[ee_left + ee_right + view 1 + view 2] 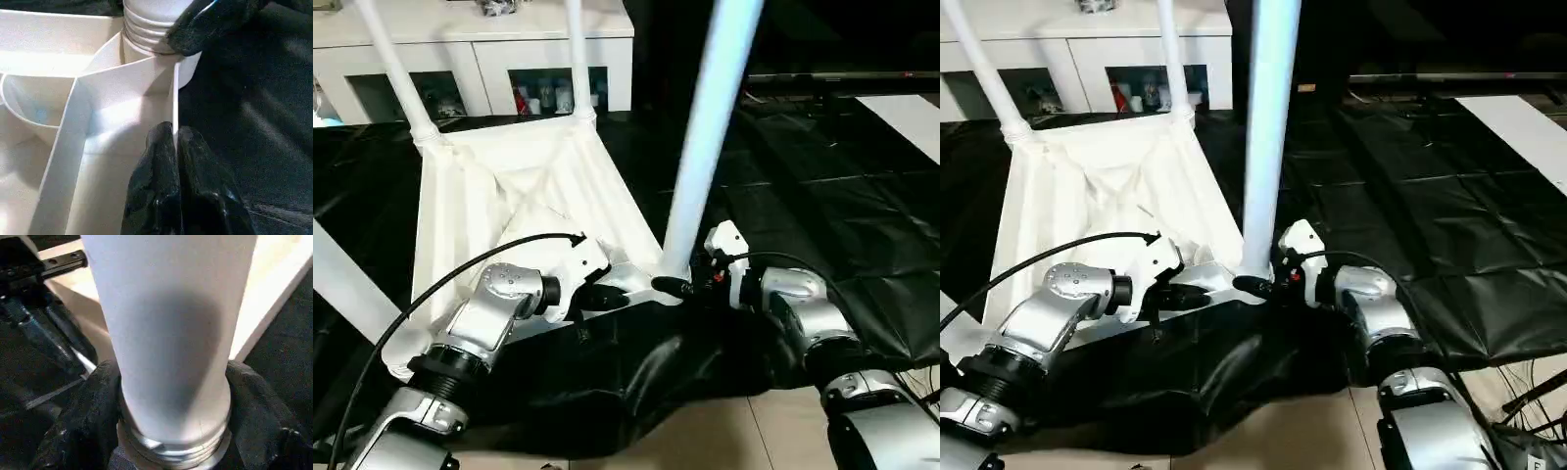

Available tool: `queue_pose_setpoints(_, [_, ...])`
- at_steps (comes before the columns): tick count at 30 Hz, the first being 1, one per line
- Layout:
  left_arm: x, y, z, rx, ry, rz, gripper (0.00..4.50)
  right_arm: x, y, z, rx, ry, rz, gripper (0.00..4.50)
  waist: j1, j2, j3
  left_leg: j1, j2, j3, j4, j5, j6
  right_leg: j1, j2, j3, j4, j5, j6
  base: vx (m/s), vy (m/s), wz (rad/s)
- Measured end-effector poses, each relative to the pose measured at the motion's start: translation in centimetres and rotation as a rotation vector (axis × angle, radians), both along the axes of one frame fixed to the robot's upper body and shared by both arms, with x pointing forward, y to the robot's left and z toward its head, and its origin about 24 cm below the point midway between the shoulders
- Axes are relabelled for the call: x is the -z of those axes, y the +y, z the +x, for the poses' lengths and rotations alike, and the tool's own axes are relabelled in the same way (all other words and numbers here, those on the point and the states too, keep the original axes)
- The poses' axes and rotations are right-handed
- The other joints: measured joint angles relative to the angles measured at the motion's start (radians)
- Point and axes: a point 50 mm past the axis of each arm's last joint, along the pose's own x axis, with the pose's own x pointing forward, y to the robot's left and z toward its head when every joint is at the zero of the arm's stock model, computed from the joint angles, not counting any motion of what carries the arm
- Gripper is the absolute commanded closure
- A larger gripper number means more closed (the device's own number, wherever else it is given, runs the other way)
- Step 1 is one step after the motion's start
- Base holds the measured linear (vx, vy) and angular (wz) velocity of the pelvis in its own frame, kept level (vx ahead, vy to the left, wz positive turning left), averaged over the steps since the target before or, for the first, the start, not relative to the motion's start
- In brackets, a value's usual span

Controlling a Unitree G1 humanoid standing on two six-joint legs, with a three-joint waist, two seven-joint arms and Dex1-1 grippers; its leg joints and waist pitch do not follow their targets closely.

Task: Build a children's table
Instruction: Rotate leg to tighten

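Observation:
The children's table top [509,186] lies upside down on the black-draped work table, ribbed underside up. Three legs stand in its corner sockets: far left [396,69], far right [578,59] and near right [710,117]. Another white leg [342,284] stands in the near left corner socket. My left gripper [173,134] is shut on the thin rim wall of the top, just beside the near right socket. My right gripper [677,286] is at the base of the near right leg [171,333], one black finger [93,411] pressed against each side just above the ribbed collar.
A white cabinet [470,49] with open shelves stands behind the table. Black drape [822,196] covers the work table to the right, with a white board [911,117] at its far right edge. Bare floor [705,441] shows below the drape's front edge.

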Motion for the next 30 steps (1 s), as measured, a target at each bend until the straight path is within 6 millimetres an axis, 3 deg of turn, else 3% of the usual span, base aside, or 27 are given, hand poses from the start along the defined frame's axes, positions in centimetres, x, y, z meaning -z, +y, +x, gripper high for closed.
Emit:
queue_pose_setpoints(4, [0.1,-0.2,0.5,-0.062,-0.016,0.001,4.5,0.5,1.3,0.4,0.157,0.005,0.05,1.81,-0.02,0.001,0.0,0.001,0.0,0.0,0.0,0.0,0.0,0.0,0.0,0.0,0.0,0.001,-0.001,0.0,0.0,0.0])
queue_pose_setpoints(7, [0.1,-0.5,0.9,-0.104,-0.028,0.001,4.5,0.8,2.1,0.6,0.262,0.014,0.072,1.81,-0.026,0.002,0.0,0.002,0.0,-0.001,0.0,0.0,0.0,0.0,0.0,0.0,0.0,-0.001,0.001,0.0,0.0,0.0])
queue_pose_setpoints(15, [0.3,-2.0,1.9,-0.213,-0.07,0.009,4.5,1.1,4.5,1.3,0.607,0.014,0.095,1.81,-0.03,0.005,-0.002,0.003,0.0,-0.001,0.0,0.0,0.0,0.0,0.001,0.0,-0.001,-0.002,0.003,0.0,0.0,0.0])
queue_pose_setpoints(22, [0.4,-2.4,2.1,-0.219,-0.069,0.005,4.5,1.1,5.3,1.2,0.689,-0.002,0.083,1.81,-0.03,0.01,-0.006,0.002,-0.001,-0.001,-0.001,0.0,0.0,0.0,0.001,0.001,-0.004,-0.002,0.003,0.0,0.0,0.0])
queue_pose_setpoints(23, [0.4,-2.4,2.1,-0.218,-0.069,0.004,4.5,1.1,5.2,1.2,0.69,-0.001,0.088,1.46,-0.03,0.011,-0.006,0.002,-0.001,-0.001,-0.002,0.0,0.0,0.0,0.001,0.001,-0.005,-0.002,0.003,0.0,0.0,0.0])
queue_pose_setpoints(30, [0.2,-2.6,1.9,-0.177,-0.068,-0.004,4.5,1.1,4.3,1.3,0.707,0.002,0.084,0.69,-0.02,0.015,-0.005,-0.001,-0.001,0.0,-0.005,0.0,0.0,0.0,0.001,0.002,-0.008,0.0,0.0,0.0,0.0,0.0])
